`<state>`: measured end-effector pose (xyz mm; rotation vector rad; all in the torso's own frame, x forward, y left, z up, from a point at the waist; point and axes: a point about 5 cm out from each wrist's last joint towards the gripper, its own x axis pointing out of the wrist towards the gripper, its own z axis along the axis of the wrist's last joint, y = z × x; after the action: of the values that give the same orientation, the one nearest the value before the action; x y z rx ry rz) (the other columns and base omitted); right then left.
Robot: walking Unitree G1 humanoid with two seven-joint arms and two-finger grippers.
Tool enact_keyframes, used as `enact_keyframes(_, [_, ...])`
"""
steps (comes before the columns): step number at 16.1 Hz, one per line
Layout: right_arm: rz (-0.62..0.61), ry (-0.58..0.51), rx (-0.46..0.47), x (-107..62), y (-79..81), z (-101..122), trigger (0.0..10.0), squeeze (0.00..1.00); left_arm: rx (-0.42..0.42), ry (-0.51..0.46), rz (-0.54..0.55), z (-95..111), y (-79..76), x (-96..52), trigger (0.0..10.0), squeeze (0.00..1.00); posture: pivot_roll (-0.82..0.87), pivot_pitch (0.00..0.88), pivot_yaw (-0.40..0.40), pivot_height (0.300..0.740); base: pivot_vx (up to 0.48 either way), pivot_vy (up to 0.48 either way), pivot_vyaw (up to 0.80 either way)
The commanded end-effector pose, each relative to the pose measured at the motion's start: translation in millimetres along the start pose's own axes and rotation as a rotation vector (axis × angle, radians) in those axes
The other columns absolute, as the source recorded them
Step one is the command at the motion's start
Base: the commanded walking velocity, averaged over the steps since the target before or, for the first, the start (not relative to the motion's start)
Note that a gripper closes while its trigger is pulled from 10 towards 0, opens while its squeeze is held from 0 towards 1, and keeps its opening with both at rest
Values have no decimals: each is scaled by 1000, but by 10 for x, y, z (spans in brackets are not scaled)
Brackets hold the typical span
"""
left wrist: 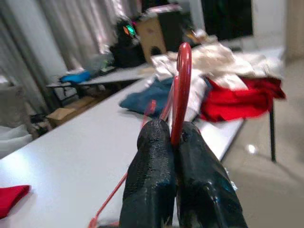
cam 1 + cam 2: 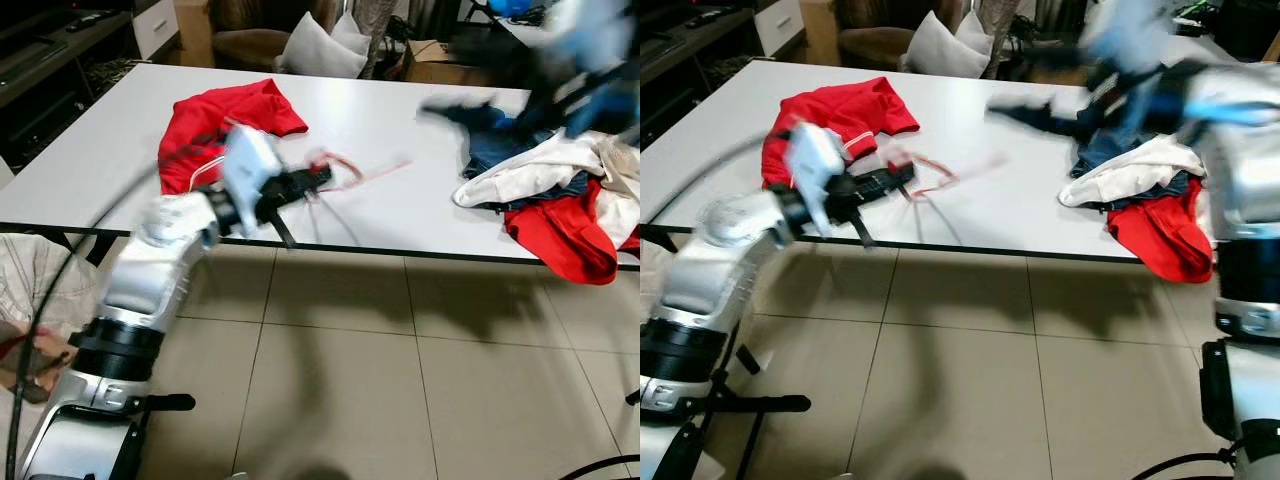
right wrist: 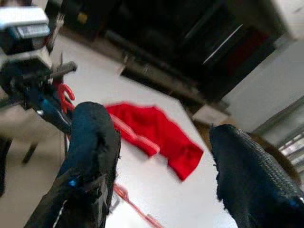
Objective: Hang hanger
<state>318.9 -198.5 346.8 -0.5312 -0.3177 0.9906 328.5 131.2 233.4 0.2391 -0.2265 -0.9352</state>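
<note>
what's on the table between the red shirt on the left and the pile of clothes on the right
In the left eye view, the red hanger, held by the left hand, lies between the red shirt and the pile of clothes. Otherwise it is bare white table.

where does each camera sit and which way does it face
Left eye: head, looking down at the table; left arm shows.
Right eye: same scene; right arm too.
Left wrist: along the left gripper, shut on the hanger.
Right wrist: along the open right gripper, toward the shirt.
Shared: table, hanger, red shirt.
</note>
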Motion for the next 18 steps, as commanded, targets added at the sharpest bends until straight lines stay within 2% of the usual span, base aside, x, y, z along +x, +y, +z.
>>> enact_keyframes(1, [-38, -56, 54, -119, 8, 11, 10000, 1000, -72, -19, 48, -41, 66, -93, 0, 0, -159, 0, -12, 740, 0, 0, 0])
enact_keyframes(3, [-64, -93, 180, -366, 184, -55, 10000, 1000, -143, -75, 99, -24, 186, -248, 0, 0, -165, 0, -5, 740, 0, 0, 0])
enact_keyframes(4, [-78, -70, 221, -458, 277, -124, 10000, 1000, -175, -110, 105, 10, 226, -297, 0, 0, -165, 0, -3, 740, 0, 0, 0])
enact_keyframes(6, [-183, 23, 260, -641, 418, -337, 10000, 1000, -252, -187, 92, 104, 300, -398, 0, 0, -170, 0, 6, 740, 0, 0, 0])
enact_keyframes(8, [-222, 94, 287, -709, 643, -494, 10000, 1000, -345, -254, 11, 193, 294, -460, 0, 0, -173, 0, 12, 740, 0, 0, 0])
enact_keyframes(10, [-213, 126, 357, -725, 772, -592, 10000, 1000, -421, -296, -58, 222, 274, -481, 0, 0, -176, 0, 16, 740, 0, 0, 0])
enact_keyframes(13, [-103, 127, 459, -738, 898, -652, 10000, 1000, -442, -292, -133, 238, 250, -489, 0, 0, -177, 0, 17, 740, 0, 0, 0])
enact_keyframes(14, [-9, 98, 520, -735, 944, -628, 10000, 1000, -447, -300, -183, 278, 234, -492, 0, 0, -177, 0, 14, 740, 0, 0, 0])
enact_keyframes(16, [69, 92, 587, -766, 948, -629, 10000, 1000, -465, -314, -232, 331, 207, -501, 0, 0, -179, 0, 11, 740, 0, 0, 0])
enact_keyframes(17, [101, 98, 613, -789, 947, -643, 10000, 184, -479, -327, -254, 363, 199, -512, 0, 0, -180, 0, 10, 740, 0, 0, 0])
enact_keyframes(18, [120, 107, 631, -811, 934, -666, 10000, 0, -498, -340, -283, 394, 189, -531, 0, 0, -179, 0, 9, 740, 0, 0, 0])
